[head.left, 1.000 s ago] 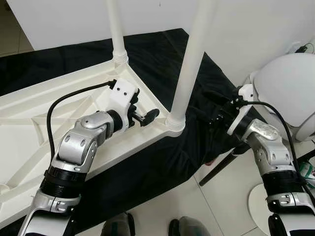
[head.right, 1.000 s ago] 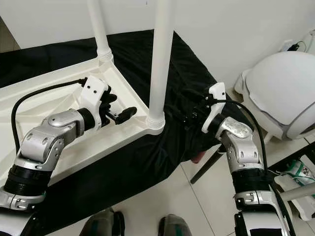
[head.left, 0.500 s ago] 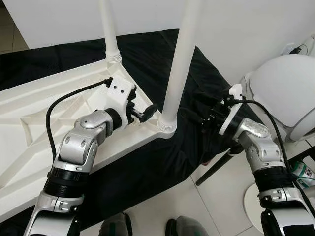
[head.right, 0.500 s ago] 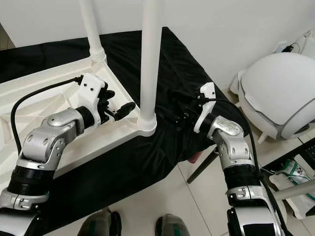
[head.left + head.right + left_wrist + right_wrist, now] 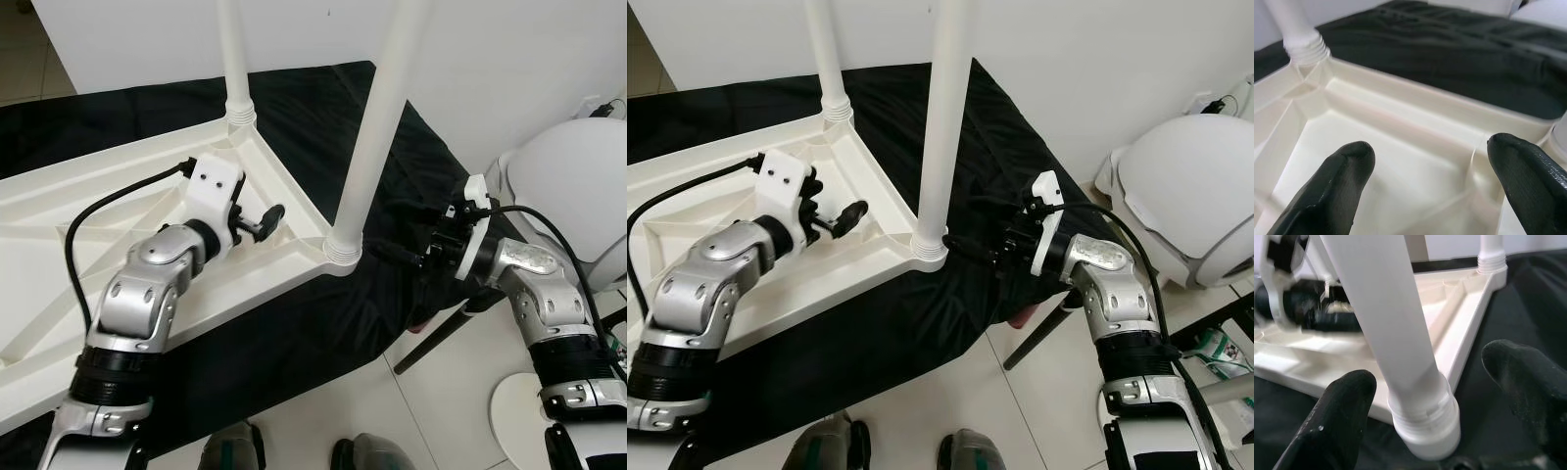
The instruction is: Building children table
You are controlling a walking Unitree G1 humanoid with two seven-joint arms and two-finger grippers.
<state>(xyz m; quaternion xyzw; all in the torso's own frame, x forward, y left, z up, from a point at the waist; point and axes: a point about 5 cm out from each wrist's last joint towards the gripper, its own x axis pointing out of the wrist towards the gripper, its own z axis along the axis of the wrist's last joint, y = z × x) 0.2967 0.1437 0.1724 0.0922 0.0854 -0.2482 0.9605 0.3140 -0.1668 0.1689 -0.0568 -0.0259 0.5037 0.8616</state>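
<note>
A cream plastic children's table lies upside down on a black cloth. Two white legs stand upright in its corner sockets: the far leg and the near leg, seated in its ribbed collar. My left gripper hovers open over the table's underside, left of the near leg, with nothing between its fingers. My right gripper is open just right of the near leg's base and points at it. In the right wrist view the leg stands ahead between the spread fingertips, apart from both.
The black cloth hangs over the edge of a low surface, with a dark slanted rod under it. A big white rounded object stands at the right. A white wall is behind. My feet stand on pale floor tiles.
My left gripper has drawn back from the near leg, further over the table's underside. My right gripper has come closer to the leg's base. The camera has shifted slightly.
</note>
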